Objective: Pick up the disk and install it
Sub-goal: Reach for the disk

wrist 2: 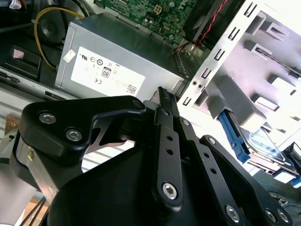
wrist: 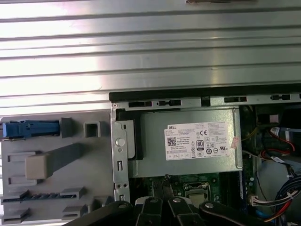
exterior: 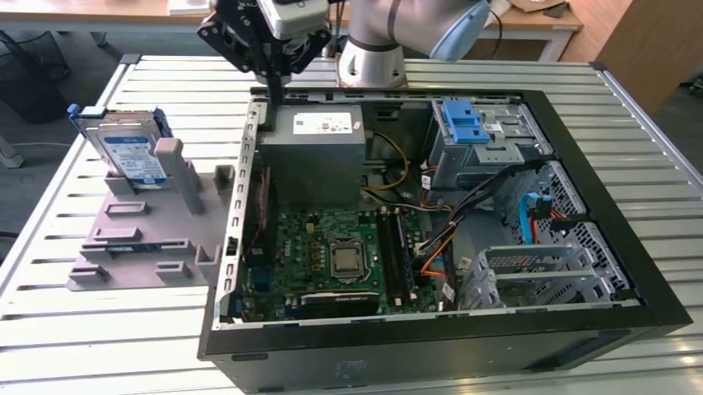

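Holding gripper (exterior: 273,92) fingers pressed together on nothing above the computer case's (exterior: 250,156) corner by the grey metal box (exterior: 318,160), leaving the disk (exterior: 127,152) upright at the grey rack's (exterior: 132,239) end, well apart; judging pick-up unstarted, needing fingers parted around its blue carrier (exterior: 79,112).

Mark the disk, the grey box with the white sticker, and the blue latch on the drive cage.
disk (exterior: 128,158), exterior view, on its blue-and-white label.
grey box (exterior: 316,171), exterior view, on its bare metal face.
blue latch (exterior: 466,123), exterior view, on its middle.
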### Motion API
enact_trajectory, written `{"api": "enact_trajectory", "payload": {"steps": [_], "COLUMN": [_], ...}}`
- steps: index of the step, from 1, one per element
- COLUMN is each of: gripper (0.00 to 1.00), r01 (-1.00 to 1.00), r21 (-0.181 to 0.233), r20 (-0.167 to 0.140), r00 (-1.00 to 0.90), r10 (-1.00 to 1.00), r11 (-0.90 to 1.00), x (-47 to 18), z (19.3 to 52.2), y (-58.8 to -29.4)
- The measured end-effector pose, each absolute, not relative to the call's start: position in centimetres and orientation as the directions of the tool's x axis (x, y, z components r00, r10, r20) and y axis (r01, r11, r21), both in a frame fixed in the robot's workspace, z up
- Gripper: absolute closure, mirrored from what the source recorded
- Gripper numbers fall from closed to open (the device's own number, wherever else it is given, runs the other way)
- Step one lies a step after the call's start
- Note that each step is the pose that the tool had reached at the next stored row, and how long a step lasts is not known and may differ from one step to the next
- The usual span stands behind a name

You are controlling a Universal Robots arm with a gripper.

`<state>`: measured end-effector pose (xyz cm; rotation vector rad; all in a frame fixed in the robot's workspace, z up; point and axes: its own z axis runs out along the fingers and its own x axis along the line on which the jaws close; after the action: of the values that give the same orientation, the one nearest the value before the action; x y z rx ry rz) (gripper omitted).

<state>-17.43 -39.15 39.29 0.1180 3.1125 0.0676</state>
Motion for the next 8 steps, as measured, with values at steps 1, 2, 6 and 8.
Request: {"api": "enact_trajectory", "payload": {"steps": [1, 2, 6, 8], "gripper": [0.89, 0.89, 0.89, 0.89], "r01": [0.075, 0.075, 0.075, 0.075], "r21": [0.044, 0.044, 0.044, 0.044], "r20": [-0.024, -0.024, -0.024, -0.024], "r00": [-0.997, -0.997, -0.997, -0.997], "r10": [0.076, 0.076, 0.076, 0.076], "r11": [0.996, 0.996, 0.996, 0.996], "x": [-17.46, -17.46, -17.46, -17.50], "z": [39.29, 39.29, 39.29, 39.29], "y": [-39.14, -39.14, -39.14, -39.14]}}
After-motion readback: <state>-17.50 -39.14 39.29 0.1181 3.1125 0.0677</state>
